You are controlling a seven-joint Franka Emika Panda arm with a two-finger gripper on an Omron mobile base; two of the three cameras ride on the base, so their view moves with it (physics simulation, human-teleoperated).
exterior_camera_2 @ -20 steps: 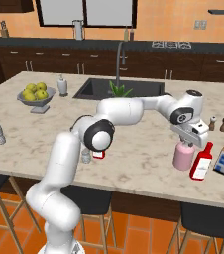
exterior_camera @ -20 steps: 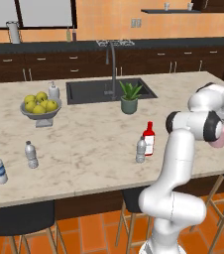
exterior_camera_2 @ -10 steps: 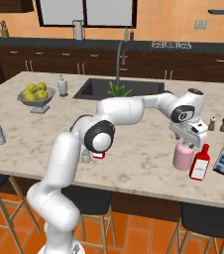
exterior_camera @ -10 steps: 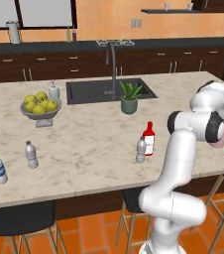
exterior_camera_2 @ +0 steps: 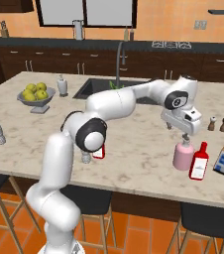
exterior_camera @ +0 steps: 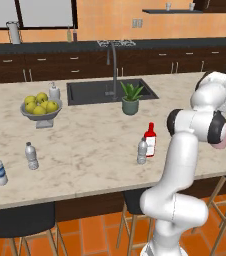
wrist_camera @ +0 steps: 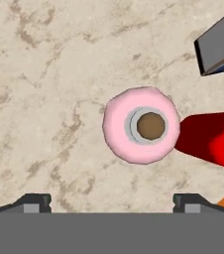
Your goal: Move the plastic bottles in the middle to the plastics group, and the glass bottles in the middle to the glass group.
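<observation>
Marble island counter (exterior_camera_2: 134, 149); pink bottle (exterior_camera_2: 183, 155) stands upright beside a red bottle (exterior_camera_2: 199, 161) at the glass end; gripper (exterior_camera_2: 186, 133) directly above it, jaws wide, holding nothing; looks like placement done. Next: lift clear, go for the slim red bottle (exterior_camera: 150, 140) mid-counter.

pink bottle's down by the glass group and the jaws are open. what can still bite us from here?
1. The pink bottle stands right against a red bottle; with the gripper just above its stopper, a sideways retreat could clip it and topple both.
2. In the middle, the ribbed water bottle and the slim red bottle stand almost touching; grasping either one may knock the other.
</observation>
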